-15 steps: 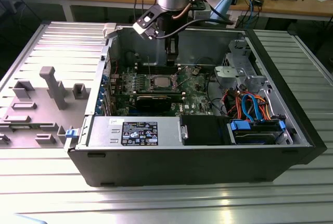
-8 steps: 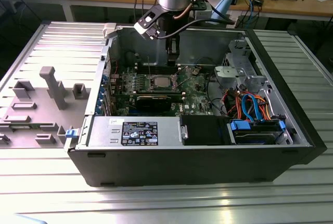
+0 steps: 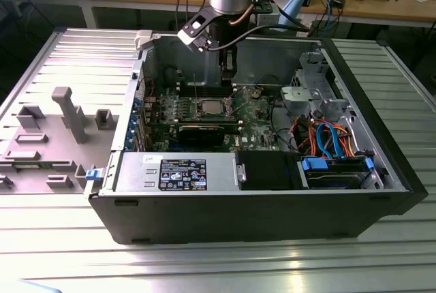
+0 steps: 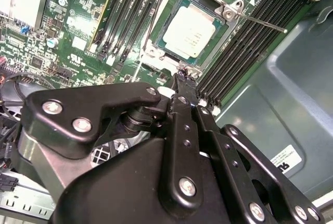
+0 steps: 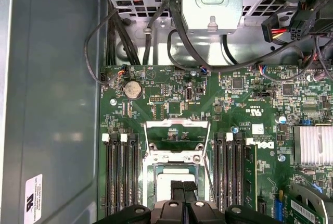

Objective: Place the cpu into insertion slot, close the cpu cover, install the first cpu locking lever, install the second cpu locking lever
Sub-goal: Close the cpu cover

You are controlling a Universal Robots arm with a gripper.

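Pincer [image 5: 182, 185] hides pt of cpu [image 5: 165, 185] in insertion slot [image 4: 154, 52].

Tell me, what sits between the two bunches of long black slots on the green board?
The cpu, a silver square lying in the insertion slot, sits between the long black slots. The second wrist view shows it.

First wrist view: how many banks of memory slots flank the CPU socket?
2. One memory-slot bank lies between the insertion slot and the bare case wall; the other bank is on the slot's far side, toward the finned heatsink. The gripper may hide their ends.
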